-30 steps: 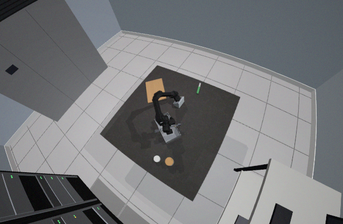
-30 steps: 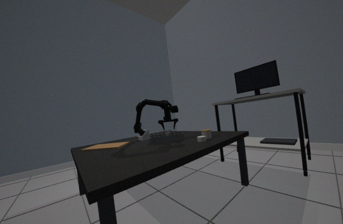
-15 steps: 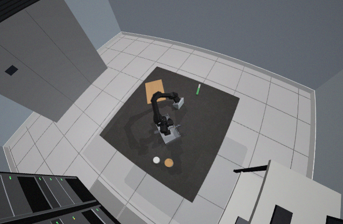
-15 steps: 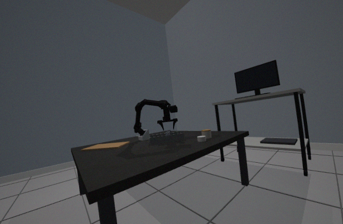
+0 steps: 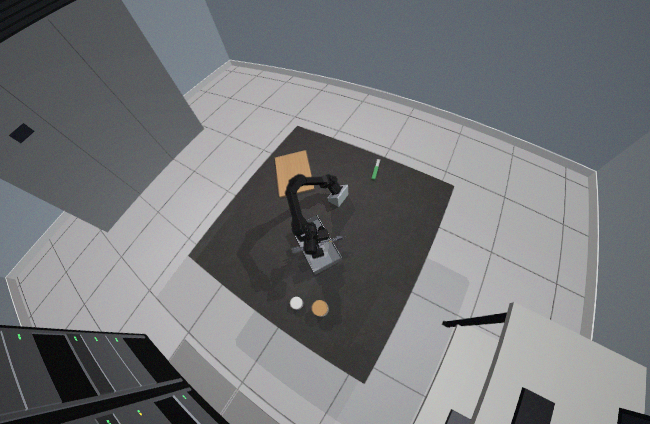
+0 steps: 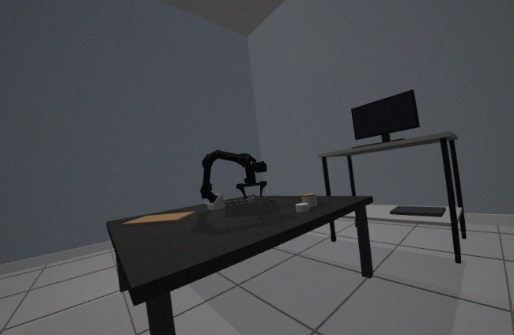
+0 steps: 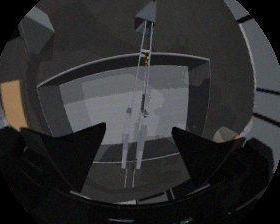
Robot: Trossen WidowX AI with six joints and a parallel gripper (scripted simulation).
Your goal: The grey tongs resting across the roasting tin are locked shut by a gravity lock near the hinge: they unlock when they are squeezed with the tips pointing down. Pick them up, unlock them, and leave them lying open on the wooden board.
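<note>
Exterior view is showing the dark table (image 6: 234, 237) carrying everything, with the wooden board (image 6: 159, 217) lying bare near its left end. The roasting tin (image 6: 250, 206) is sitting mid-table, and the grey tongs (image 7: 139, 129) are lying across it, untouched and seemingly locked. The gripper (image 6: 251, 190) is hanging just above them with fingers spread wide, holding nothing. Judging by this, nothing is done: grasping, unlocking, placing and releasing are all remaining.

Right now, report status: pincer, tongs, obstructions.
Pincer open, empty, poised above the roasting tin. Grey tongs lying across the tin, between the fingers, not gripped. Nothing blocking the descent.
</note>
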